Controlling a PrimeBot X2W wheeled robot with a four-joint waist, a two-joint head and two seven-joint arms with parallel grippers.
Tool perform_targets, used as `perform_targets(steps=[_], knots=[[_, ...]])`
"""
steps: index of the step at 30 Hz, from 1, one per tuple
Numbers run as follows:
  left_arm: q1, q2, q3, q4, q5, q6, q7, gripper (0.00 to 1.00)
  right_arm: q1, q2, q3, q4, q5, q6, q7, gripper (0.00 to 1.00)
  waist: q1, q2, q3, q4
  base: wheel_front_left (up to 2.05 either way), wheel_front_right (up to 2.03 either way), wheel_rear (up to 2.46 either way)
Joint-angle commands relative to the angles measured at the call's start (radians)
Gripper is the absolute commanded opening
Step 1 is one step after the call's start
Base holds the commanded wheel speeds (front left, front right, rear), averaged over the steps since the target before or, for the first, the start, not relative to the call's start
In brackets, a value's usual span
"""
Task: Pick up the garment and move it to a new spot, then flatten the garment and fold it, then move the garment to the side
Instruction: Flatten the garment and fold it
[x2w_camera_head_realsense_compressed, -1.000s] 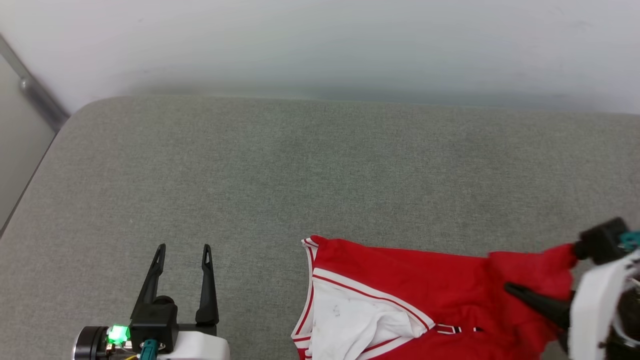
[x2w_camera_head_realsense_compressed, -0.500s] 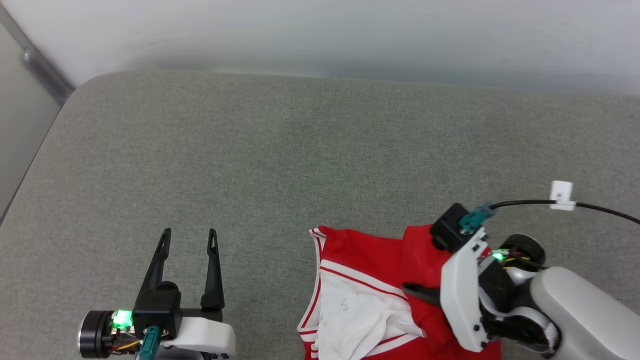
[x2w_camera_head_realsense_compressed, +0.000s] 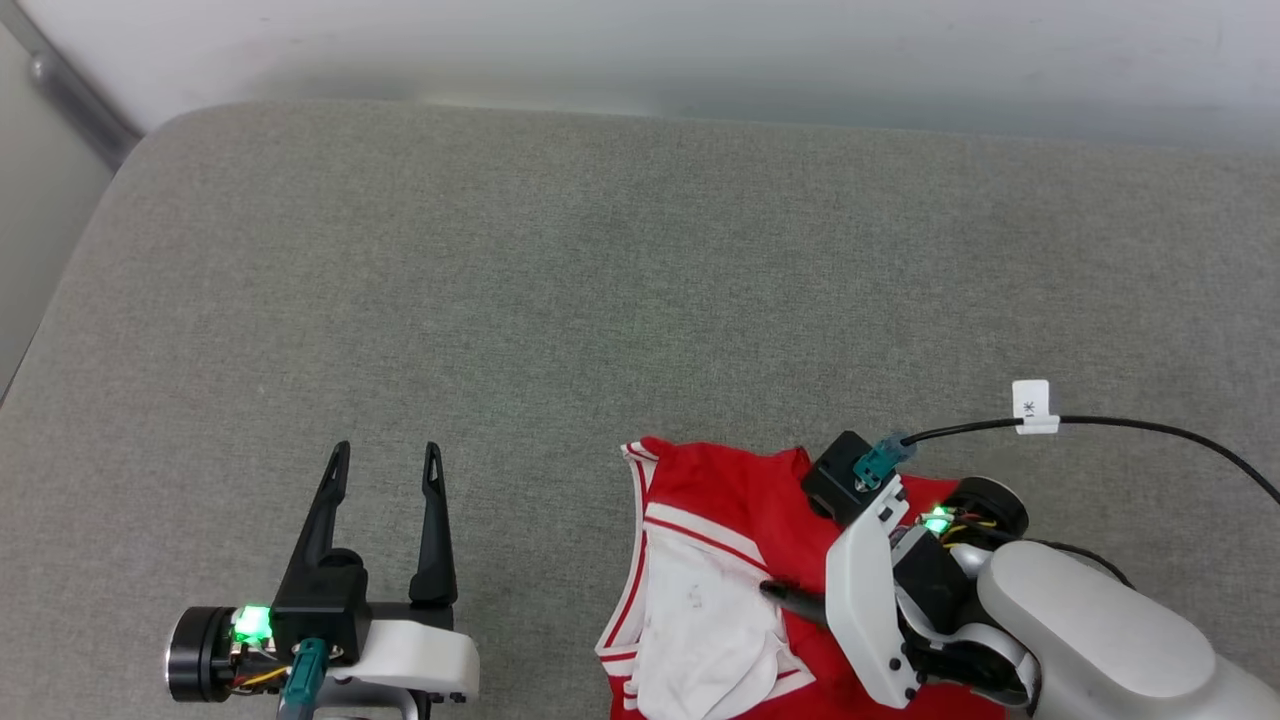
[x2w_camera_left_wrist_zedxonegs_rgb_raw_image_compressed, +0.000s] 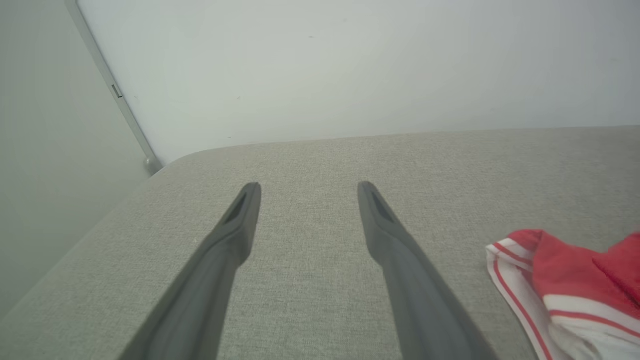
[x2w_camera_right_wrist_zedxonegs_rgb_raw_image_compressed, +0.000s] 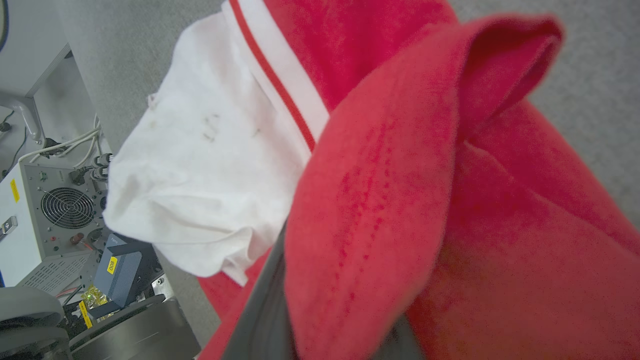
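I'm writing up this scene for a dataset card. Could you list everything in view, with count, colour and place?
garment: one, red with white sleeve and striped trim, rumpled at the near right of the padded surface
padded surface: one, grey, under the garment
wall: one, white, behind the surface
metal strip: one, grey, on the wall at the far left
cable: one, black, with a white tag, at the right wrist
fan box: one, white, beyond the surface's edge
small box: one, blue-grey with yellow label, beside the fan box
left gripper: one, dark, open, left of the garment
right gripper: one, dark, at a red fold; grip unclear
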Motion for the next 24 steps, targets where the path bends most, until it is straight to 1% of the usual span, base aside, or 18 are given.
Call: perform_targets(steps=[1, 4, 7, 8, 10, 11, 12, 14, 17, 21, 24], knots=[[-0.014, -0.001, 0.006, 0.005, 0.008, -0.003, -0.002, 1.00, -0.013, -0.015, 0.009, -0.009, 0.001, -0.001, -0.027, 1.00, 0.0000, 0.0000, -0.005, -0.004, 0.00, 0.00, 0.00], [-0.005, 0.001, 0.008, 0.009, 0.010, -0.007, -0.002, 1.00, -0.028, -0.057, 0.001, -0.065, -0.016, -0.001, -0.117, 1.00, 0.0000, 0.0000, -0.024, -0.015, 0.00, 0.00, 0.00], [0.016, 0.007, 0.012, 0.008, 0.010, -0.007, -0.002, 1.00, -0.022, -0.105, -0.049, -0.121, -0.037, -0.001, -0.217, 1.00, 0.0000, 0.0000, -0.049, -0.033, 0.00, 0.00, 0.00], [0.029, 0.012, 0.017, -0.001, 0.010, -0.008, -0.002, 1.00, 0.003, -0.137, -0.158, -0.161, -0.067, -0.001, -0.335, 1.00, 0.0000, 0.0000, -0.072, -0.055, 0.00, 0.00, 0.00], [0.039, 0.015, 0.019, -0.005, 0.011, -0.011, -0.002, 1.00, 0.027, -0.144, -0.253, -0.165, -0.119, -0.001, -0.424, 1.00, 0.0000, 0.0000, -0.085, -0.069, 0.00, 0.00, 0.00], [0.046, 0.016, 0.020, -0.007, 0.012, -0.010, -0.002, 1.00, 0.042, -0.136, -0.308, -0.155, -0.152, -0.001, -0.473, 1.00, 0.0000, 0.0000, -0.092, -0.078, 0.00, 0.00, 0.00], [0.050, 0.016, 0.018, -0.010, 0.013, -0.013, -0.002, 1.00, 0.082, -0.105, -0.437, -0.132, -0.218, -0.001, -0.571, 1.00, 0.0000, 0.0000, -0.104, -0.088, 0.00, 0.00, 0.00], [0.057, 0.017, 0.017, -0.011, 0.013, -0.014, -0.002, 1.00, 0.132, -0.067, -0.553, -0.112, -0.296, -0.001, -0.651, 1.00, 0.0000, 0.0000, -0.116, -0.096, 0.00, 0.00, 0.00], [0.066, 0.018, 0.018, -0.014, 0.012, -0.016, -0.002, 1.00, 0.222, 0.003, -0.716, -0.108, -0.410, -0.001, -0.743, 1.00, 0.0000, 0.0000, -0.131, -0.104, 0.00, 0.00, 0.00], [0.077, 0.018, 0.023, -0.015, 0.007, -0.019, -0.002, 1.00, 0.351, 0.107, -0.881, -0.139, -0.526, -0.001, -0.790, 1.00, 0.0000, 0.0000, -0.150, -0.109, 0.00, 0.00, 0.00], [0.089, 0.016, 0.031, -0.020, 0.000, -0.017, -0.002, 1.00, 0.446, 0.185, -0.963, -0.175, -0.590, -0.001, -0.799, 1.00, 0.0000, 0.0000, -0.164, -0.112, 0.00, 0.00, 0.00]])
